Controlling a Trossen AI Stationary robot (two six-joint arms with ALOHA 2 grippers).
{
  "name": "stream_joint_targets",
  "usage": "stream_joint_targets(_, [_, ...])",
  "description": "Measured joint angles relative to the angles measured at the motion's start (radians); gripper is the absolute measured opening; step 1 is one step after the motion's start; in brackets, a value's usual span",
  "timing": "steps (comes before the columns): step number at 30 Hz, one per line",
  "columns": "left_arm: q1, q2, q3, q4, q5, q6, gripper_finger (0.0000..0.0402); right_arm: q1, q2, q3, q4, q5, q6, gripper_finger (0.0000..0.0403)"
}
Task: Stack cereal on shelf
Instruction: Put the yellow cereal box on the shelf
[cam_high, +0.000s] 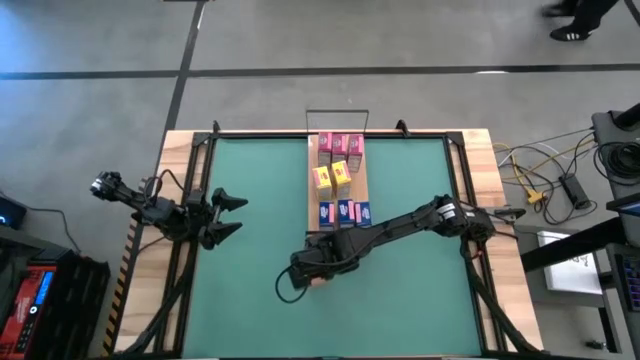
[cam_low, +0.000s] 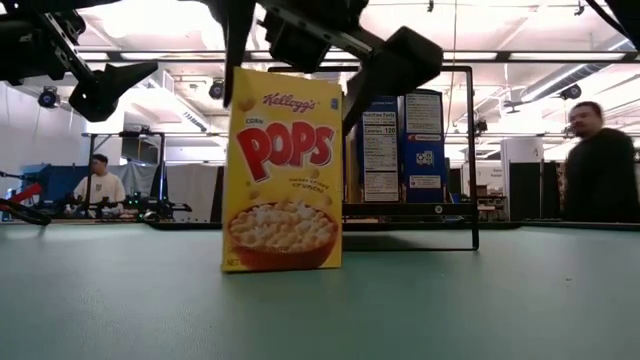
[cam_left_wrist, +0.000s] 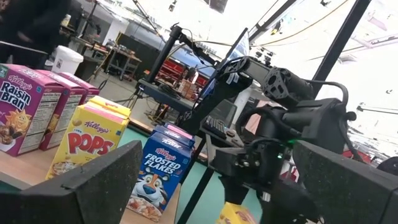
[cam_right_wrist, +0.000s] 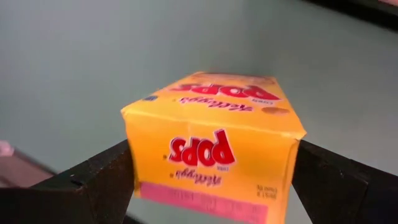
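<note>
Table: green top, lying under both arms and carrying the shelf along its middle.
Shelf: light-wood board lying just beyond the right gripper, its near end meeting the gripper's wrist in the high view; a black wire rail is standing at that end in the low view.
Right gripper: reaching across to the near end of the shelf and gripping the Pops box, one finger pressing on each side of it.
Left gripper: waiting over the table's left edge, well apart from the shelf, its fingers spread wide with nothing between them.
Pops box: yellow, standing upright on the table directly below the right gripper, in front of the rail, not yet on the shelf.
Shelf cereal: blue boxes sitting nearest the right gripper, yellow boxes beyond them, pink boxes farthest.
People: one sitting and one standing in the room behind the table.
</note>
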Motion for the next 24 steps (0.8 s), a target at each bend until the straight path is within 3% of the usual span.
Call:
stream_joint_targets(5, [0.000,0.000,0.000,0.000,0.000,0.000,0.0398,0.000,0.000,-0.016,-0.001,0.031,0.004,0.0347])
stream_joint_targets(14, [0.000,0.000,0.000,0.000,0.000,0.000,0.0398,0.004,-0.001,-0.020,-0.011,0.069,-0.057,0.0285])
stream_joint_targets(24, [0.000,0.000,0.000,0.000,0.000,0.000,0.0398,0.008,-0.011,-0.018,-0.146,-0.008,0.030,0.0278])
